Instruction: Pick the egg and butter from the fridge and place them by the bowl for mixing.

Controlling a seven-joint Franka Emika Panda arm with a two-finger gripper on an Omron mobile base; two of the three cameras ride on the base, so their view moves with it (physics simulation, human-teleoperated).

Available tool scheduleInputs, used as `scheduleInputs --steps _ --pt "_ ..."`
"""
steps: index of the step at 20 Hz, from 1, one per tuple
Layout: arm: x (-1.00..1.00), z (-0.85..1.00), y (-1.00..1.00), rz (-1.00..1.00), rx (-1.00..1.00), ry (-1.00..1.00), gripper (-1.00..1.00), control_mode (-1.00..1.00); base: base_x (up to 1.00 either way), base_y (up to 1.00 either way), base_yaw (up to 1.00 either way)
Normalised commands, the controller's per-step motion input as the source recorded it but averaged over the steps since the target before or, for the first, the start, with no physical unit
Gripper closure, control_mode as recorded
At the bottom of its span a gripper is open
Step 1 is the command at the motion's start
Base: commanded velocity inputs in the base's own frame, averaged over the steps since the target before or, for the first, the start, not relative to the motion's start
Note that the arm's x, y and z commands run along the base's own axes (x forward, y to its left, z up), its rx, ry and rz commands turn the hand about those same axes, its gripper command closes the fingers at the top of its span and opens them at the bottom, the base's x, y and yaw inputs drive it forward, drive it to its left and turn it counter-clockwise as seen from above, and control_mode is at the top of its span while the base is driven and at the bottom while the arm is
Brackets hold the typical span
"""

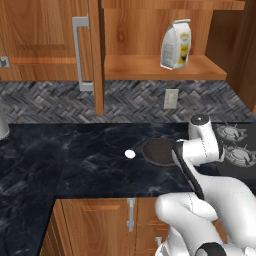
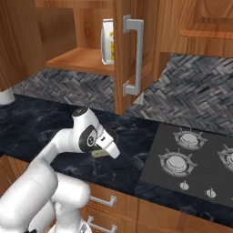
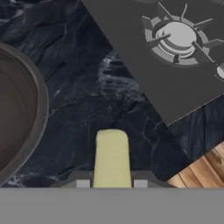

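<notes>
In the hand view my gripper (image 3: 111, 183) is shut on the butter (image 3: 112, 155), a pale yellow stick pointing away from the fingers, low over the black counter. The dark bowl (image 3: 19, 118) lies just left of the butter there. From the right base view, the butter (image 2: 97, 154) peeks out under the hand, close to the counter's front edge. The left base view has the bowl (image 1: 159, 151) partly behind my wrist, with the white egg (image 1: 130, 154) resting on the counter just left of it. The fridge is out of view.
The stove (image 2: 191, 154) with its burners takes up the counter right of the bowl. An open wooden cabinet door (image 2: 132, 54) hangs above the counter. A white and yellow bag (image 1: 176, 44) stands on the shelf behind it.
</notes>
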Motion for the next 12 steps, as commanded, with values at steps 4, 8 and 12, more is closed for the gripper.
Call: scheduleInputs --steps 4,8,12 --pt "0.23 -0.25 -0.14 0.0 0.0 0.03 1.0 -1.0 0.0 0.0 0.0" --pt "0.25 -0.26 -0.2 0.0 0.01 -0.01 1.0 -1.0 0.0 0.0 0.0" --pt "0.16 -0.31 -0.22 0.0 0.06 -0.07 1.0 -1.0 0.0 0.0 0.0"
